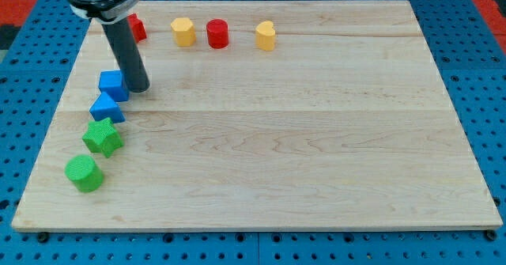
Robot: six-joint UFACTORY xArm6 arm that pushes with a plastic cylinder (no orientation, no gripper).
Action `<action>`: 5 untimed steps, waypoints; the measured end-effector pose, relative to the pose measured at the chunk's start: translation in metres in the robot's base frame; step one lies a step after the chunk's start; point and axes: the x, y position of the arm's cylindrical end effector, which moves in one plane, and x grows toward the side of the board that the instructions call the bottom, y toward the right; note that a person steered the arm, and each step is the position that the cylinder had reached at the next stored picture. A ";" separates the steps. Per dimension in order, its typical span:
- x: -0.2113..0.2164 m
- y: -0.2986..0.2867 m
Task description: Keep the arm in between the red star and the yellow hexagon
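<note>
The red star (137, 28) lies near the view's top left, partly hidden behind my rod. The yellow hexagon (183, 32) lies to its right. My tip (138, 88) rests on the board below both of them, just right of a blue cube (113, 85), and lower than the gap between the star and the hexagon.
A red cylinder (217, 34) and a yellow heart (266, 35) continue the top row to the right. Down the left side lie a blue triangular block (106, 107), a green star (103, 136) and a green cylinder (84, 172). The wooden board (316, 138) sits on a blue pegboard.
</note>
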 end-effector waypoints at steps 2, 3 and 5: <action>-0.068 0.016; -0.087 0.011; -0.123 0.004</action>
